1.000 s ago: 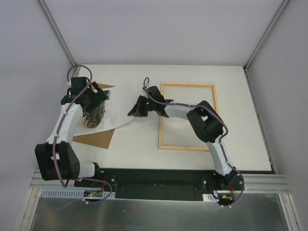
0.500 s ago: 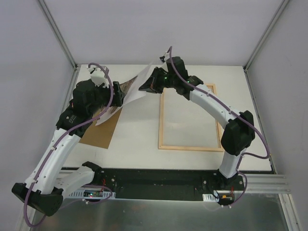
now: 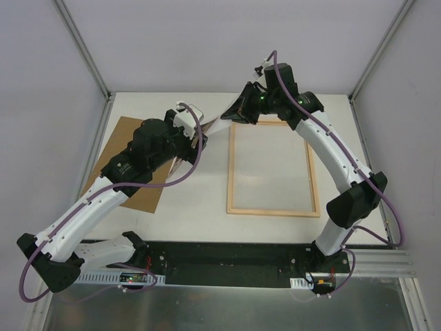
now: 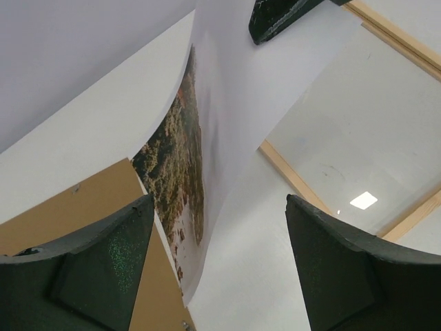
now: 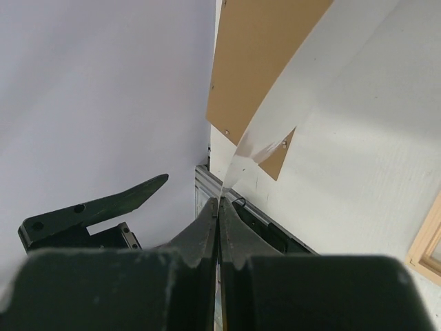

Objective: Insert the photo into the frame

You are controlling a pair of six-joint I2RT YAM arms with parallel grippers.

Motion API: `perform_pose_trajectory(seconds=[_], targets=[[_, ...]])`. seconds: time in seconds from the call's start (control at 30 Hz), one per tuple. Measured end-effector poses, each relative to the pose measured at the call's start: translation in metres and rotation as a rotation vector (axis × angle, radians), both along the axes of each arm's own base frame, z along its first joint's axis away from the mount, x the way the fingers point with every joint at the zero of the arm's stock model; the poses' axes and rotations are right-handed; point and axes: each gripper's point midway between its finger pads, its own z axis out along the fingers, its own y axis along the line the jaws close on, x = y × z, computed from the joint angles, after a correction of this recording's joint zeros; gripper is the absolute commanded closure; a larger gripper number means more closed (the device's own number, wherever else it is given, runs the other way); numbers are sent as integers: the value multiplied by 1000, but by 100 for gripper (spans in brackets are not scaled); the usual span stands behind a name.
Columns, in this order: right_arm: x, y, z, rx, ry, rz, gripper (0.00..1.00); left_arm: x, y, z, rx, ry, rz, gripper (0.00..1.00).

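From their bases at the near edge of the white table (image 3: pixel 193 207), two arms reach away, the left one from the near left corner and the right one rising high along the right side. The frame (image 3: pixel 233 172) lies flat right of centre, narrow strips of light wood around a clear pane, nothing resting on it. It is well apart from a brown board (image 3: pixel 114 165) that lies flat at the left. Near the board's right edge the left tool (image 4: pixel 219 200) hangs with its fingers (image 4: pixel 103 269) spread wide. The lower edge of the photo (image 4: pixel 182 158) passes through the gap between them, and neither pad can be seen pressing on it. The photo is off the table, hanging on edge and curling in the air between board and frame, just left of the frame's far left corner. Its cliff picture is turned toward the board side and its white back toward the frame. Farther back, above the frame's far edge, the right tool (image 5: pixel 218 207) has its fingers pressed together on a top corner of the sheet, the only grip on it that shows.
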Motion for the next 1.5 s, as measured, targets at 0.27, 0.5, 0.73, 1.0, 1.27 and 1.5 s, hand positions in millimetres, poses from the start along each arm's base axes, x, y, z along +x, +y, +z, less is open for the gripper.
perform_pose_trajectory(seconds=[0.27, 0.5, 0.73, 1.0, 1.27, 1.5], targets=[[-9, -14, 19, -21, -4, -10, 99, 3, -14, 6, 38, -43, -78, 29], [-15, -18, 28, -28, -2, -8, 99, 13, -29, -19, 88, 11, -114, 35], [-19, -21, 38, -25, -6, -8, 99, 18, -32, -19, 78, 2, -111, 42], [-25, -29, 47, -18, -11, -15, 99, 20, -35, -32, 68, 7, -106, 45], [-28, -31, 52, -8, -15, -15, 99, 19, -42, -32, 37, -5, -113, 50], [-33, -34, 60, 7, -26, -12, 99, 22, -47, -35, 5, -17, -111, 69]])
